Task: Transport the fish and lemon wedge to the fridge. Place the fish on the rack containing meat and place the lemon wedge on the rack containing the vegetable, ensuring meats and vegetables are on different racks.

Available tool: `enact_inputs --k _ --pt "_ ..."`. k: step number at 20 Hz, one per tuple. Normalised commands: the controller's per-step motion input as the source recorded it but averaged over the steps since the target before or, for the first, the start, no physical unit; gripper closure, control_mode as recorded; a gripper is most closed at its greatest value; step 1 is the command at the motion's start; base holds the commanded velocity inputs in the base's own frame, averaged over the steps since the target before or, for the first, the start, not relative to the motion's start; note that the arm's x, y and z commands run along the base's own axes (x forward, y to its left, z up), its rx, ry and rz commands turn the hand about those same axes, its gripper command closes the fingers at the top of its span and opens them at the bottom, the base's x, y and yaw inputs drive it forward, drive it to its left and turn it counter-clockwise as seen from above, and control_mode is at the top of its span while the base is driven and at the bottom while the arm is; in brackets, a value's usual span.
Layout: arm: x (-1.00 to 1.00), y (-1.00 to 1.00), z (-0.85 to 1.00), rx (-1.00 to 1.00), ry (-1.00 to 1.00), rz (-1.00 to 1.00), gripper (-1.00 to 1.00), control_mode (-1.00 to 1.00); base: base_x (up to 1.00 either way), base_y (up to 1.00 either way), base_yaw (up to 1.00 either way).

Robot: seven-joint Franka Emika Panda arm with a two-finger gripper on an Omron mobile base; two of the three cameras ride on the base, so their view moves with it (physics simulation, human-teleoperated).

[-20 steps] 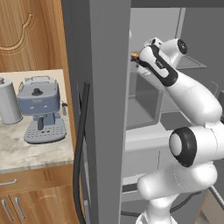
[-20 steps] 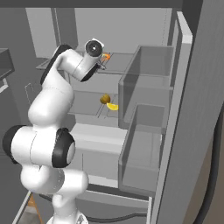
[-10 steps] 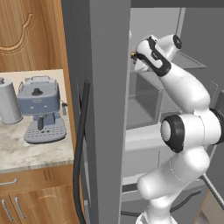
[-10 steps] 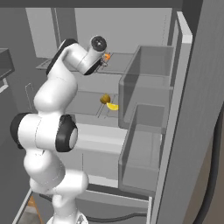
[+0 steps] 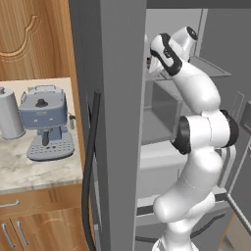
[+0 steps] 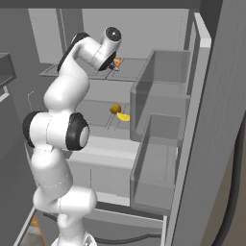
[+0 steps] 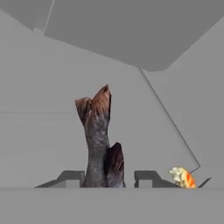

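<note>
Both base cameras sit behind the arm, left and right, sharing the open fridge (image 6: 158, 72) interior. The hand camera looks close along the claw (image 7: 108, 178).

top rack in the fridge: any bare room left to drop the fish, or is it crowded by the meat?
Room enough. On the top rack the meat sits alone, just off the hand holding the fish; bare shelf runs from it to the back wall. Lower rack: vegetable and lemon wedge crowd its right end by the door bin.
</note>
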Motion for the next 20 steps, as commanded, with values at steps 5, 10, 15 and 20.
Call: enact_inputs --k 5,10,15,20 --pt "0.65 0.00 -0.41 0.00 -0.05 0.01 -1.00 -1.00 0.00 0.00 0.00" --pt "0.66 0.00 -0.19 0.02 -0.15 0.02 -1.00 -1.00 0.00 0.00 0.00" --pt "0.30 0.00 -0.01 0.03 -0.11 0.00 -1.00 -1.00 0.00 0.00 0.00" --pt "-0.22 0.14 0.01 0.07 -0.09 0.00 -1.00 -1.00 0.00 0.00 0.00"
